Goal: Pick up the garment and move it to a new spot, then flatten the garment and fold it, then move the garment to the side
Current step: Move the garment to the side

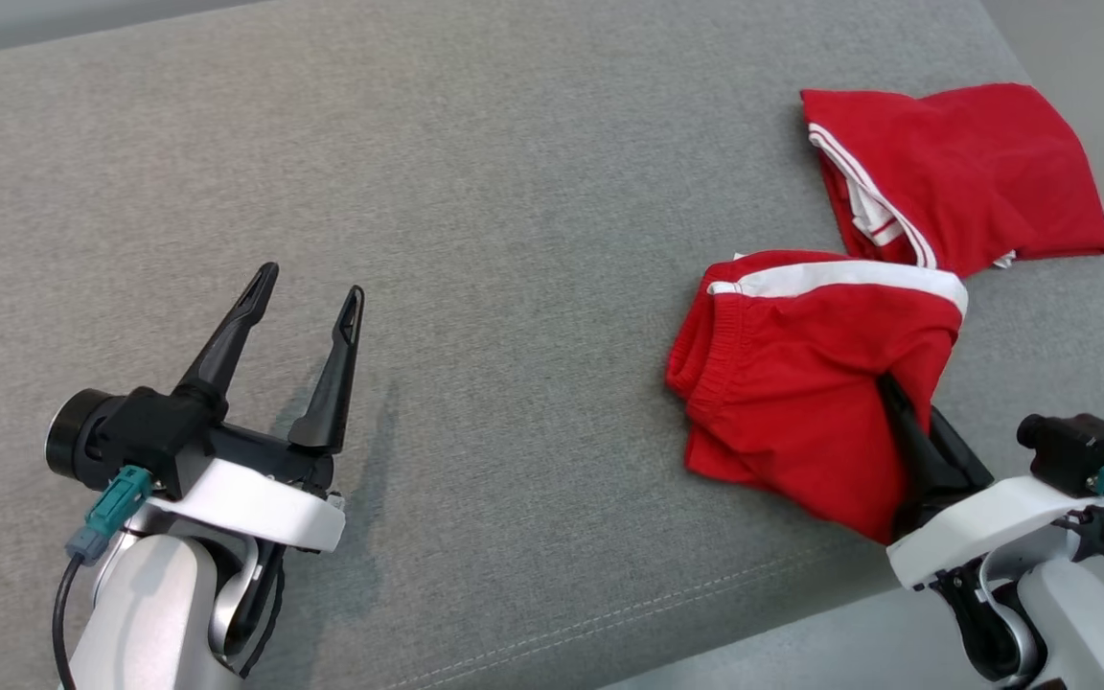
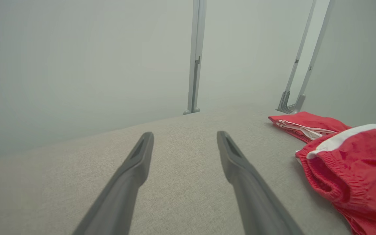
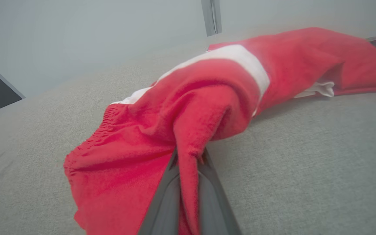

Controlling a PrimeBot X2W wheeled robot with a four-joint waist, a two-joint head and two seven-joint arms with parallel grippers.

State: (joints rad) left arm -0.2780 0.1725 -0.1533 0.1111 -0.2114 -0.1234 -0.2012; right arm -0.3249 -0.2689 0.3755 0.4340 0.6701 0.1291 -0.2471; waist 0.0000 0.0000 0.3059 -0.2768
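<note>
Garment point(image 1: 806, 383), a pair of red shorts with white stripes point(image 1: 839, 276), is lying crumpled on the right-hand part of the grey fabric-covered bench point(image 1: 514, 192), close to its right edge. The garment is showing a gathered elastic waistband point(image 1: 705, 369), and a separate, folded red garment is lying farther off toward the far right corner.

Right gripper point(image 1: 892, 393) is reaching in from the near right side, its dark fingers clenched on a fold of the nearer garment. In the right wrist view the right gripper point(image 3: 189, 155) is squeezing a narrow ridge of red cloth between its two fingers. The garment point(image 3: 207, 98) is tenting upward from that pinch while the rest of it is touching the bench point(image 3: 305, 147).

Left gripper point(image 1: 312, 283) is hovering over bare bench surface at the near left, well apart from the garment, with its fingers spread wide and grasping nothing. Its shadow is falling on the fabric just beside it. In the left wrist view the left gripper point(image 2: 184, 135) is pointing across the bench point(image 2: 60, 169) with its fingers parted, and the garment point(image 2: 348, 163) is showing at the right side, waistband facing the camera.

Grey metal posts point(image 2: 194, 55) are standing behind the far edge of the bench against a pale wall. A stitched seam point(image 1: 609, 613) is running along the near edge of the bench.
</note>
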